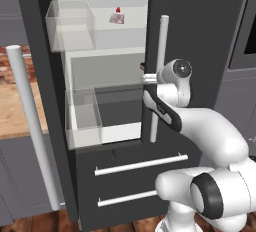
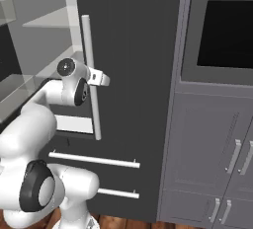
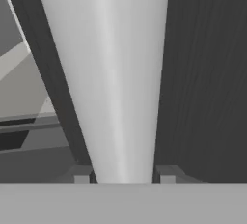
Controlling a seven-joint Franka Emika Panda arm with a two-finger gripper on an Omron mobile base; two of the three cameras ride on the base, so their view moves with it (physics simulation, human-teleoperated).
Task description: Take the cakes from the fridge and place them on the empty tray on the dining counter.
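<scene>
Hand (image 3: 123, 179) around fridge (image 1: 210, 36) handle (image 3: 108, 73); white cake (image 1: 117, 17) on shelf (image 1: 120, 26)

The fridge (image 1: 200, 41) is dark grey outside, with a white interior and clear, colourless door bins (image 1: 70, 26). Its long bar handle (image 1: 159, 76) is white, shading to pale grey in the hand view (image 3: 108, 73). On an upper shelf inside the fridge sits a cake (image 1: 117, 16), white with a red top. The two drawer handles (image 1: 141, 165) below the fridge opening are white. The arm (image 1: 210, 141) is white with dark joints. Left of the fridge, a counter top (image 1: 15, 106) is light wood-coloured. Right of the fridge, the cabinets (image 2: 212, 159) are grey and panelled, with a black oven window (image 2: 227, 33) above.
</scene>
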